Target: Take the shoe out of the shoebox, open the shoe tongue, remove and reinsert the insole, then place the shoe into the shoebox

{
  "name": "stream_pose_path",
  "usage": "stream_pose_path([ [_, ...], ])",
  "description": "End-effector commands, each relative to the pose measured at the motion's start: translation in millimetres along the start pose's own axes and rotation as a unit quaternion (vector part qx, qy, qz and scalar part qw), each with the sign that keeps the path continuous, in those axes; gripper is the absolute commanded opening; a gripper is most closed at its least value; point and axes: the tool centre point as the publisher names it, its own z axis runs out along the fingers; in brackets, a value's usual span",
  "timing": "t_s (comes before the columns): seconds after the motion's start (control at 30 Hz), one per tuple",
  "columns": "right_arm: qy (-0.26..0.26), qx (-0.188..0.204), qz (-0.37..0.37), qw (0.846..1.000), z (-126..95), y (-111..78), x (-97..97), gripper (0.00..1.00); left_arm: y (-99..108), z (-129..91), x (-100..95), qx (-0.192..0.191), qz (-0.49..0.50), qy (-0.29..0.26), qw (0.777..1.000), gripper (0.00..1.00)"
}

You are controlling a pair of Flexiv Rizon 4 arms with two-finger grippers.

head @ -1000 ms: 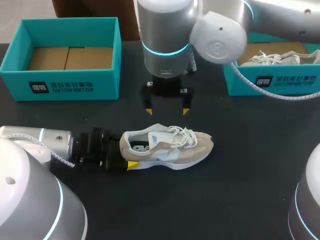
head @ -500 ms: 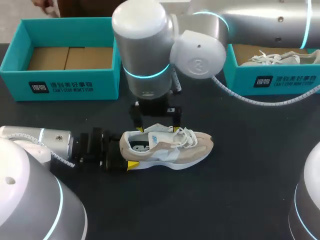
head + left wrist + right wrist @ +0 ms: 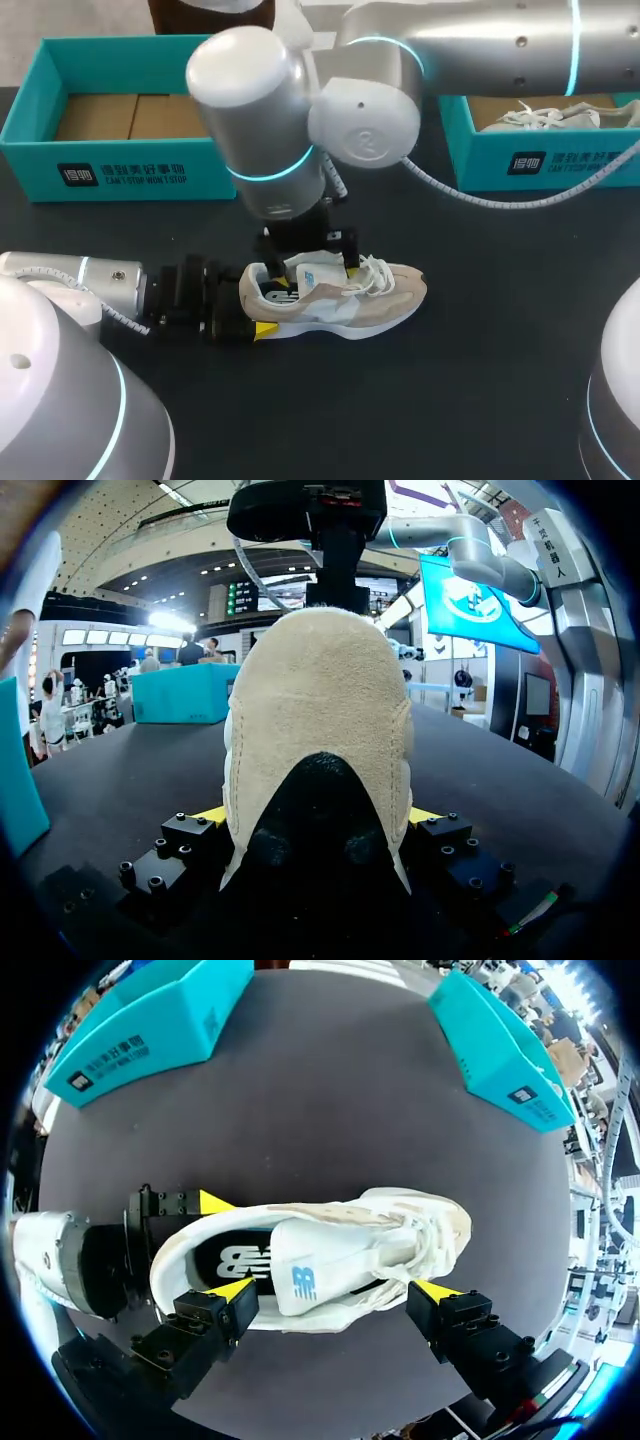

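The shoe (image 3: pixel 350 298) lies upright on its sole in the middle of the black table (image 3: pixel 480 380), heel toward my left arm and toe toward the right. It is a low running shoe with beige suede panels, pale mesh sides, a white sole and white laces (image 3: pixel 372 270) bunched loosely over the instep. The right wrist view looks down into its mouth: the white tongue (image 3: pixel 320 1265) carries a pale blue logo, and behind it the black insole (image 3: pixel 235 1258) with a white logo lies flat inside. The left gripper (image 3: pixel 250 305) comes in low along the table and clamps the heel from both sides. In the left wrist view the rounded suede heel (image 3: pixel 318 710), with a dark patch at its base, fills the space between the two yellow tips. The right gripper (image 3: pixel 310 268) hangs over the shoe's opening with its jaws spread wide, one tip near the collar and the other near the laces; whether either tip touches the shoe cannot be told. The empty teal shoebox (image 3: pixel 150 170), showing a cardboard floor, stands at the table's far left, well apart from the shoe. The second teal shoebox (image 3: pixel 540 165) at the far right holds another shoe (image 3: pixel 560 115).
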Motion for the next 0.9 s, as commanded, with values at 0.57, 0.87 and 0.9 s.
stream_pose_path([
  [0.57, -0.117, 0.008, 0.061, 0.991, 27.2, 9.3, -12.0, 1.0, 0.4, 0.4, 1.6, 0.0, 0.0, -0.002, 1.0, 0.0],
  [0.87, -0.132, 0.014, 0.056, 0.99, 10.2, 6.3, -23.9, 0.0, 0.4, 0.4, 1.6, 0.0, 0.0, -0.002, 1.0, 0.0],
  [0.9, -0.128, 0.017, 0.056, 0.99, 8.7, 4.7, -24.0, 0.0, 0.4, 0.4, 1.6, 0.0, 0.0, -0.002, 1.0, 0.0],
])
